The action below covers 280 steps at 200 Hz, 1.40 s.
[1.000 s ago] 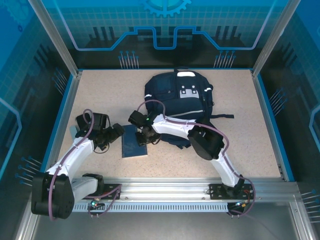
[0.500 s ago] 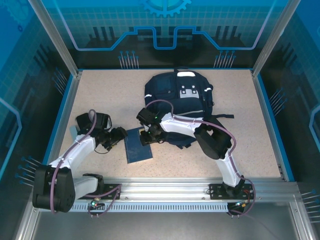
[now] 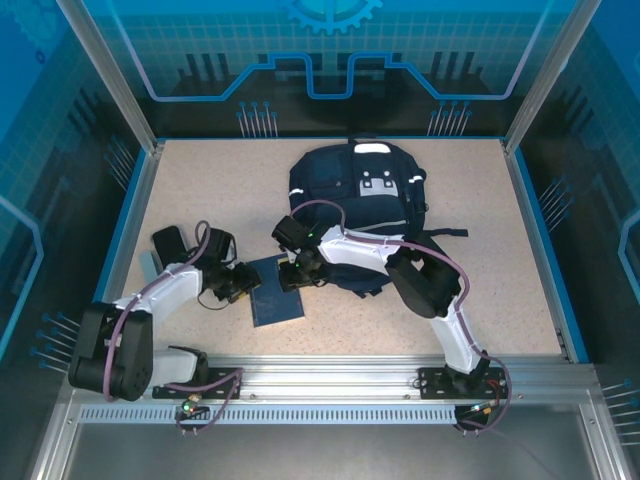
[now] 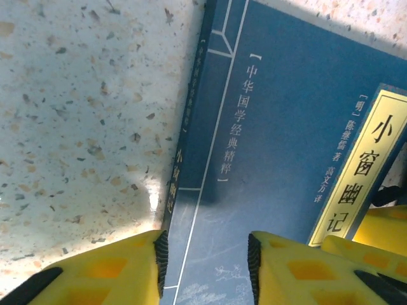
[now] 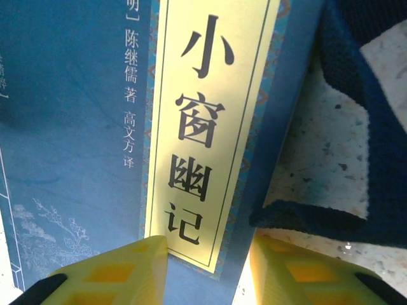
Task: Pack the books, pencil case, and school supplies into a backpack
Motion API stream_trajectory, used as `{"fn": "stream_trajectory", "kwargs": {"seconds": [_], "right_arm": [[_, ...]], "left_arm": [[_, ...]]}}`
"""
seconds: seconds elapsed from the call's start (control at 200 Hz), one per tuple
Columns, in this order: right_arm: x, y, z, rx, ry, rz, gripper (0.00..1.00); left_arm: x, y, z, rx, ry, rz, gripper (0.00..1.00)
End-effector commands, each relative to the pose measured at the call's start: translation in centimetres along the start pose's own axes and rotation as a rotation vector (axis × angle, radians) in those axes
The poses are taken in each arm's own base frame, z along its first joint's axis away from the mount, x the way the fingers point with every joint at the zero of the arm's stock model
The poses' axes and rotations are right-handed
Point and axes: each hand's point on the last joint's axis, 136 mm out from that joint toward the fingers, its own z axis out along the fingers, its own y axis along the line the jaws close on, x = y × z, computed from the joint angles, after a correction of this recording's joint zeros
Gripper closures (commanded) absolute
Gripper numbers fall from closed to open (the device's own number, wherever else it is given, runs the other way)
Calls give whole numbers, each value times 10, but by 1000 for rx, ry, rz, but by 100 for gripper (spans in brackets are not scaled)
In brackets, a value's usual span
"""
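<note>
While thin blue paperback book (image 3: pixel 277 295) lay flat, left gripper (image 4: pixel 206 244) jaws apart astride its spine, right gripper (image 5: pixel 208 249) jaws apart astride opposite edge.

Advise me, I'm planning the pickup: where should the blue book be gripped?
I'd pinch the blue book by its spine edge from the left: it lies flat and thin, that edge borders bare table, and the backpack crowds the opposite edge.
</note>
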Motion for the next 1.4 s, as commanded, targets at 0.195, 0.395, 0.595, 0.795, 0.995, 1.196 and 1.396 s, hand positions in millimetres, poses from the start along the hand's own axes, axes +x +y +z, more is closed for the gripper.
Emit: {"fn": "stream_trajectory", "kwargs": {"seconds": [0.195,0.395,0.595,0.795,0.995,1.196,1.396], "right_arm": [[-18,36,-21,-162,-36,-15,62],[-21,52,-48,-224,-59,-13,64],[-22,39,-58,-157,-98,21,70],[-21,38,-56,-165,-95,33,80],[-22,39,-54,-181,-93,45,87],[-20,38,-45,-190,-70,55,81],[-18,43,-38,-227,-44,57,79]], "left_arm": [[9,26,19,-137,43,-1,69],[7,24,19,-144,26,10,69],[5,25,17,-154,14,11,69],[3,23,14,-149,3,12,69],[0,14,5,-113,-21,11,68],[1,11,5,-97,-16,11,68],[0,9,4,-89,-23,12,68]]}}
